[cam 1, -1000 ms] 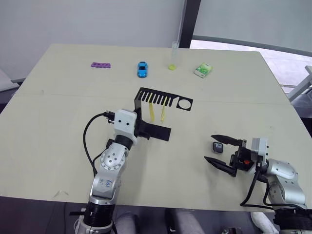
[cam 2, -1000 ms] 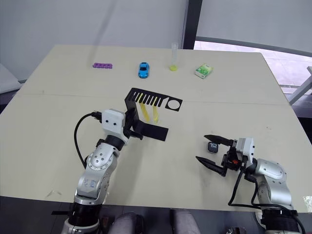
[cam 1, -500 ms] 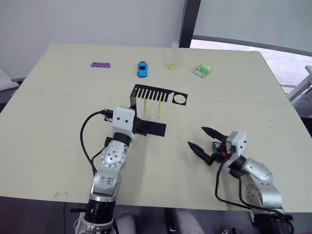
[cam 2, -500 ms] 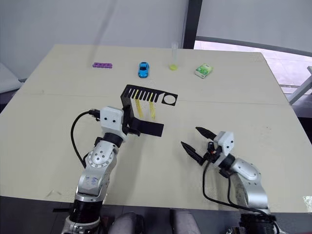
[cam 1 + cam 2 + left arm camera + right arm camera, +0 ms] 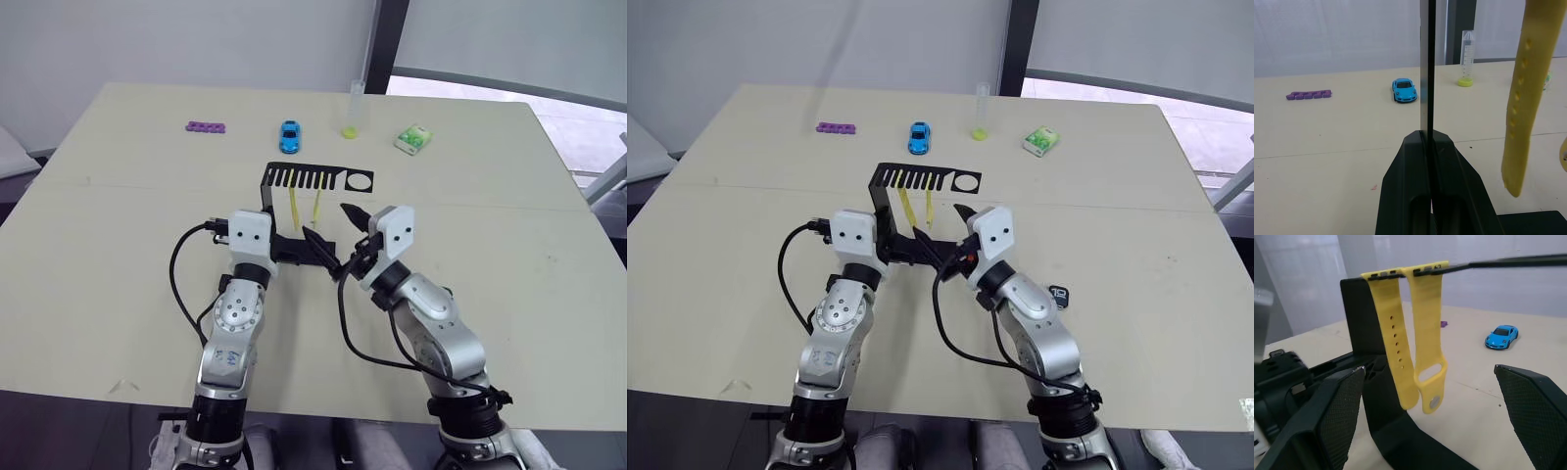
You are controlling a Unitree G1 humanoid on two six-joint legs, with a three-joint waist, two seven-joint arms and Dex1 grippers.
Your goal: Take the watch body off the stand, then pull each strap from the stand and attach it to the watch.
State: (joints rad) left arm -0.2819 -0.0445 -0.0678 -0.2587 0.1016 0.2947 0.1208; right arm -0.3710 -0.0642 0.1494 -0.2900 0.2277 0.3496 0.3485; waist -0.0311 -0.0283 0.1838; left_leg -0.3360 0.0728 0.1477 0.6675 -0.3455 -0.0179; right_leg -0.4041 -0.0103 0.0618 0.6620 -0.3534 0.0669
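1. The left gripper [image 5: 1427,142] has its jaws pressed together on the thin upright back of the black bent metal stand [image 5: 318,177]. I think it holds on there so the stand does not slide or tip when something is pulled off it.

2. The right gripper [image 5: 1435,396] has its jaws wide apart, one on each side of the two bright yellow bendy straps [image 5: 1410,328]. It sits just in front of the stand and touches nothing yet. It looks ready to close on a strap and pull it out.

3. The straps hang side by side from the comb slots in the stand's flat top plate. They are thin, one with a row of little holes. The other ends in a rounded loop with a big hole.

4. The small dark rounded-square watch body [image 5: 1058,295] is already off the stand. It lies on the pale tabletop [image 5: 1136,196], on the robot's right, well apart from the stand. Light digits show on its screen.

5. The round hole at the end of the top plate is empty.
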